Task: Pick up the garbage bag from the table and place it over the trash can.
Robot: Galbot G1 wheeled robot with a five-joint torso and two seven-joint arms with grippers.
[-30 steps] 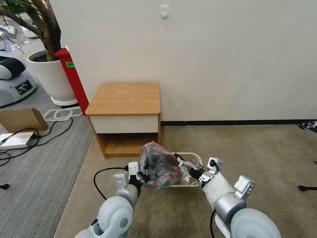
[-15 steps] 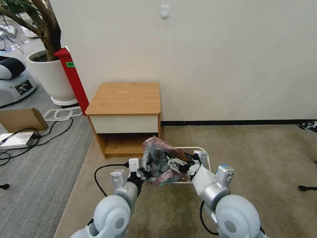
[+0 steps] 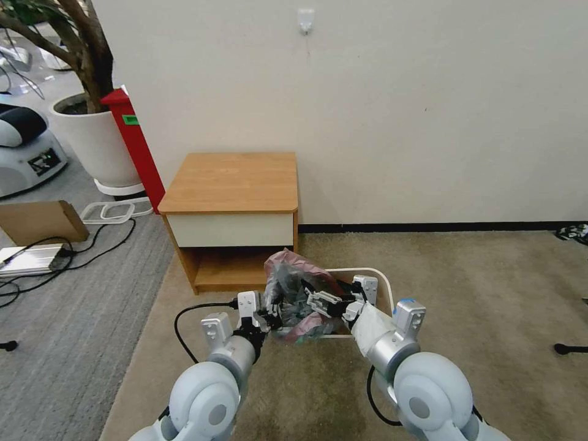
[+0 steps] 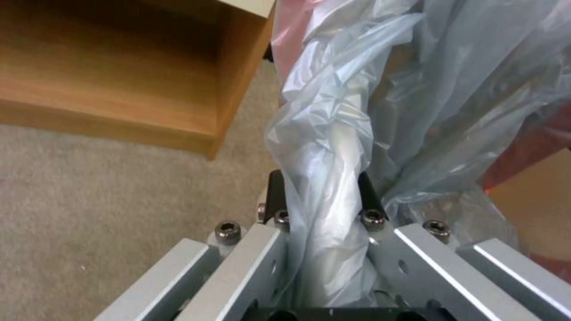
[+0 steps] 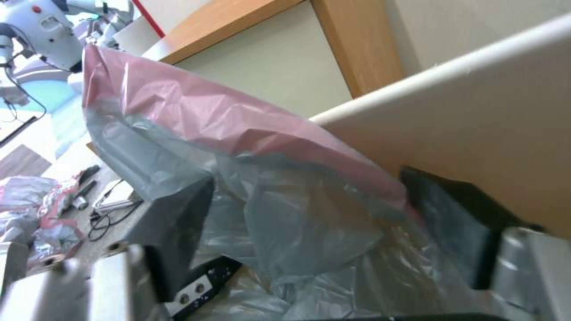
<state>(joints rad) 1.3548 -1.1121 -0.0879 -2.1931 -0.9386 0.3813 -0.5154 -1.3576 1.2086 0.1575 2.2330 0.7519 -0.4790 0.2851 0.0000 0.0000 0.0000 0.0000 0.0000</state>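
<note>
The garbage bag [image 3: 297, 294] (grey, with a pink-red rim band) is held bunched over the near-left part of the trash can [image 3: 384, 286], in front of the desk [image 3: 233, 184]. A twisted fold of it is pinched in the closed left tool [image 3: 267, 318]. The right tool [image 3: 323, 302] is spread wide inside the bag's mouth, gripping nothing.

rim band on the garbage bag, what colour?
Pink-red, on the thin crinkly translucent grey plastic garbage bag; clearest in the right wrist view.
</note>
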